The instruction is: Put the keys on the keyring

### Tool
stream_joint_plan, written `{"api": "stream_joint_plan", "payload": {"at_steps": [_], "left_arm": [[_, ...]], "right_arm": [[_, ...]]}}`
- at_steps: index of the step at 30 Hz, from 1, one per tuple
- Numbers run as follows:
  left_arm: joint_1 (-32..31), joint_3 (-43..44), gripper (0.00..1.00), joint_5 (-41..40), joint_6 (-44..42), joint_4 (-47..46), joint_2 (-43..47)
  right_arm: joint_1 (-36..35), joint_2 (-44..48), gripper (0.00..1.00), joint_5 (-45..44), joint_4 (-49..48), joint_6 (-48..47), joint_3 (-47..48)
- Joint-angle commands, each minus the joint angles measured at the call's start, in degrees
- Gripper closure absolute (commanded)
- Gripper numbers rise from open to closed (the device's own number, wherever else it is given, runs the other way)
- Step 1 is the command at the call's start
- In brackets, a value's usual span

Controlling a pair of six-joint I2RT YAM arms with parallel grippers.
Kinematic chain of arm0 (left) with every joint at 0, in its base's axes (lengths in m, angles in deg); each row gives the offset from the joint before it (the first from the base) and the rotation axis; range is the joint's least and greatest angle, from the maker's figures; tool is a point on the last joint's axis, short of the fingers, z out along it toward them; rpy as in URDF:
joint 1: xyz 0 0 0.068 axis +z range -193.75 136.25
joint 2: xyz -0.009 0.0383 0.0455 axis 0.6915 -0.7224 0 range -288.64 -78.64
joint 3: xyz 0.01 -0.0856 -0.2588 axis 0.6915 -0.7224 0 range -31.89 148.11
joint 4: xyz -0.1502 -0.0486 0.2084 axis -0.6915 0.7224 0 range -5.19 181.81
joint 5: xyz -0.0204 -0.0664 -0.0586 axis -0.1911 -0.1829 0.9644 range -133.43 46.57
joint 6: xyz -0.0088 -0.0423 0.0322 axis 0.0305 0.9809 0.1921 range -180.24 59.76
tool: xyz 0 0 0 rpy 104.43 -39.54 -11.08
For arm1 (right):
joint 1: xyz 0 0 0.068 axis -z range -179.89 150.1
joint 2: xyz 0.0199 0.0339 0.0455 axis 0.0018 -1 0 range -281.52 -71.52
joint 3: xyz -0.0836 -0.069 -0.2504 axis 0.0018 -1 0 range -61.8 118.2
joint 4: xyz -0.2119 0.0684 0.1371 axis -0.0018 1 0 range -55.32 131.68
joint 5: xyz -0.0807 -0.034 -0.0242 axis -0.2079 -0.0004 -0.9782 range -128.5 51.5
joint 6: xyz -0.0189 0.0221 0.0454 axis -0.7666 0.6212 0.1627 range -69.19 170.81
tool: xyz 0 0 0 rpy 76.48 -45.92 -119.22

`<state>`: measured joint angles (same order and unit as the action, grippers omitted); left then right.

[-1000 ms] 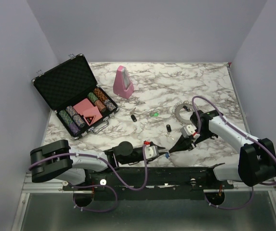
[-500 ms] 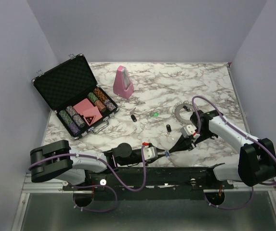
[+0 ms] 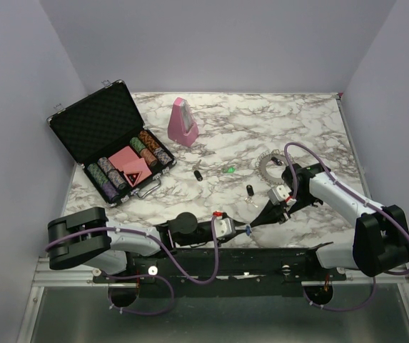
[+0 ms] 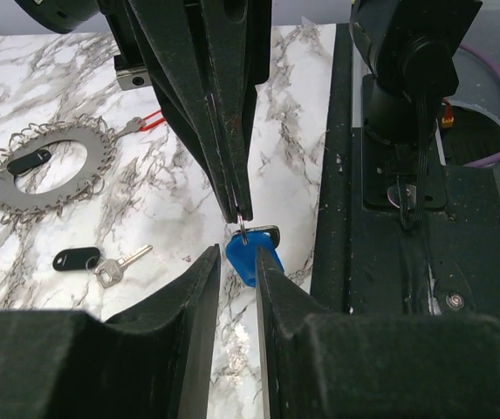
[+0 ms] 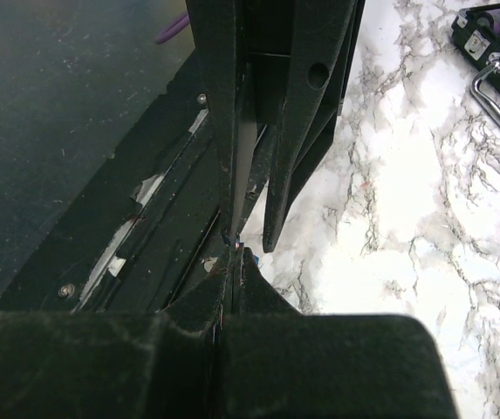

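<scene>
The blue-capped key (image 4: 250, 260) hangs low over the table's near edge. My right gripper (image 4: 240, 215) is shut, pinching the small silver loop at the key's head. My left gripper (image 4: 237, 255) points at it, jaws a narrow gap apart; the blue cap sits just past its fingertips (image 4: 211, 258), not clearly clamped. In the top view both grippers meet, left (image 3: 238, 228) and right (image 3: 253, 226). The keyring (image 3: 264, 168) (image 4: 53, 185) lies flat behind them, a black-capped key (image 4: 27, 160) in its hole. Another black key (image 3: 249, 190) (image 4: 77, 258) and a red key (image 3: 218, 213) lie on the marble.
An open poker-chip case (image 3: 111, 153) stands at the back left, a pink metronome (image 3: 183, 123) behind the middle. A further black key (image 3: 198, 174) and a small green item (image 3: 230, 170) lie mid-table. The black mounting rail (image 4: 407, 218) runs right beside the grippers.
My left gripper has crept slightly right, closer to the right gripper's tip and the blue key. The right arm has stayed put.
</scene>
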<state>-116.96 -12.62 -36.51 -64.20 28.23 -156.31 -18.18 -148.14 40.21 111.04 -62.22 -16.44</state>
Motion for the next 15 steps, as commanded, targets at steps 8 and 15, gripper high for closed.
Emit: {"api": "stream_joint_plan", "payload": {"at_steps": [8, 15], "left_arm": [[-0.4, 2.4, 0.8, 1.9, 0.9, -2.0, -1.2], [-0.4, 2.3, 1.0, 2.1, 1.1, -0.9, -1.2]], "right_arm": [[0.2, -0.4, 1.0, 1.2, -0.6, -7.2, -0.7], [0.2, -0.5, 1.0, 1.4, -0.5, -7.0, -0.7]]}}
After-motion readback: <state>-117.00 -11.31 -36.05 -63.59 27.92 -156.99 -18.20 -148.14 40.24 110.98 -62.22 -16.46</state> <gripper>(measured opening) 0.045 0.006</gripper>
